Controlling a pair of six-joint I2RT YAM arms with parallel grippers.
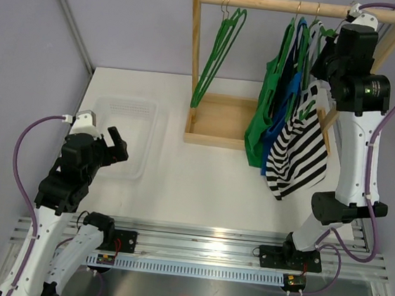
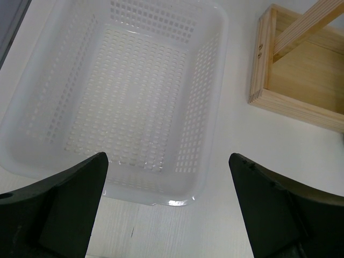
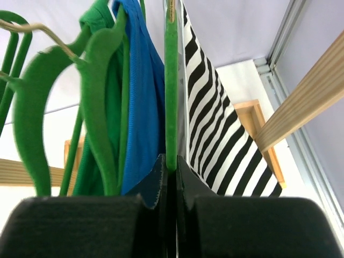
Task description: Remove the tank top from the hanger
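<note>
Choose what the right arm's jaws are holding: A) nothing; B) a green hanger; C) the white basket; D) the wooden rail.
B: the right wrist view shows the right jaws pressed together on the green hanger, just beside the striped tank top.

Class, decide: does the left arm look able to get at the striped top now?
Probably not: the left gripper sits by the basket, far left; the striped top hangs at the rack's right end, past the green top and blue top.
</note>
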